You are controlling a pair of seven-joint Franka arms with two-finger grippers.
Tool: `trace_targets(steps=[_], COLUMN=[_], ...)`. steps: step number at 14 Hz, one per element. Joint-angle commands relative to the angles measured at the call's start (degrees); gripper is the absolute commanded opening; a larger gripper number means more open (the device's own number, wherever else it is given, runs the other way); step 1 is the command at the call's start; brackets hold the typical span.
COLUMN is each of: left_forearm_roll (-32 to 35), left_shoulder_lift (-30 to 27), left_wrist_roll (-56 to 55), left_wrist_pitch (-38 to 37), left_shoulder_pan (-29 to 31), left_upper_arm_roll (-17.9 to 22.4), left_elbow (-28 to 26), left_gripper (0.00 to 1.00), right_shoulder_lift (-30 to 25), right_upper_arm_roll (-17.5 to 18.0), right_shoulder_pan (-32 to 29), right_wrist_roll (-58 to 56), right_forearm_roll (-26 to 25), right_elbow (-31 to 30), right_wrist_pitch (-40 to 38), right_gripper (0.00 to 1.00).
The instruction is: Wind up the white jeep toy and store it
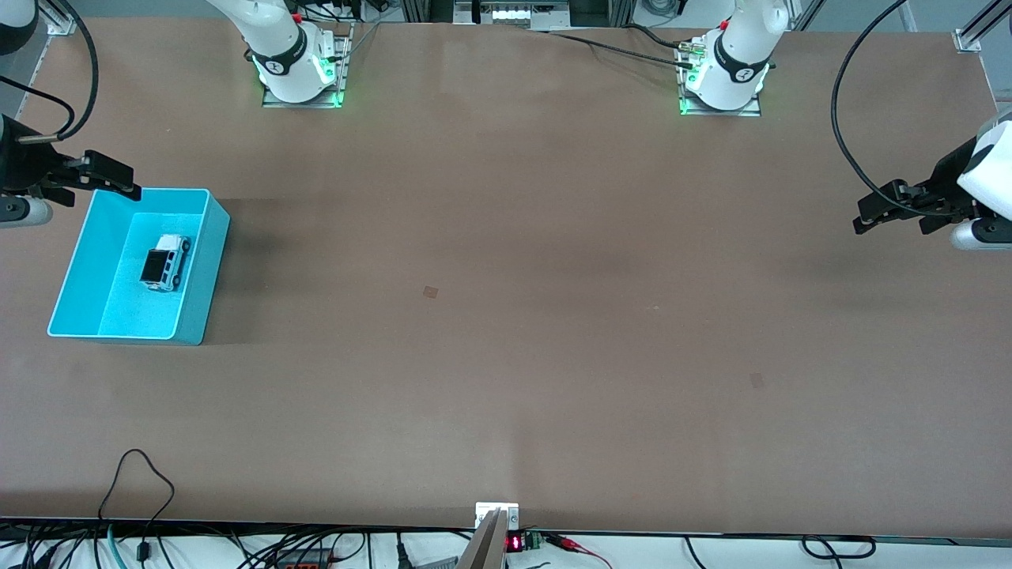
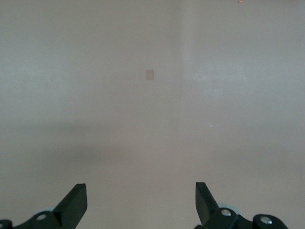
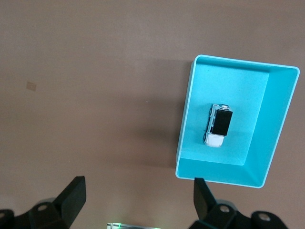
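Jeep: your white jeep toy (image 1: 166,262) is sitting inside the cyan bin (image 1: 207,269), just below the right gripper (image 1: 111,180).
Right gripper: hanging wide open, gripping nothing.
Left gripper (image 1: 877,213): waiting open and empty over the table (image 1: 506,332), well apart from the bin.

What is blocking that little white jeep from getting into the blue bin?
Nothing visible. The jeep already sits inside the bin, on its floor. Both hands are open and empty: the right hand is over the bin's rim farthest from the camera, and the left hand waits over bare table.
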Motion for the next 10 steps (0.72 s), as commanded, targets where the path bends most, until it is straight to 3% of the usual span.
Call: trace_targets(steps=[1,10], left_forearm_roll=[0.1,0.1], left_shoulder_lift=[-1.4,-1.4], left_wrist_roll=[1.2,1.2], left_wrist_pitch=[0.3,0.3], left_shoulder_pan=[0.2,0.9], left_upper_arm_roll=[0.1,0.1], left_elbow=[-1.1,-1.1], left_gripper=[1.0,1.0], right_shoulder_lift=[-1.3,-0.9], right_upper_arm_roll=[-0.4,-0.4], right_shoulder_pan=[0.8,0.7], right_wrist_roll=[0.7,0.8], right_forearm_roll=[0.1,0.1], right_elbow=[-1.6,-1.8], right_wrist_pitch=[0.3,0.3], right_gripper=[1.0,1.0])
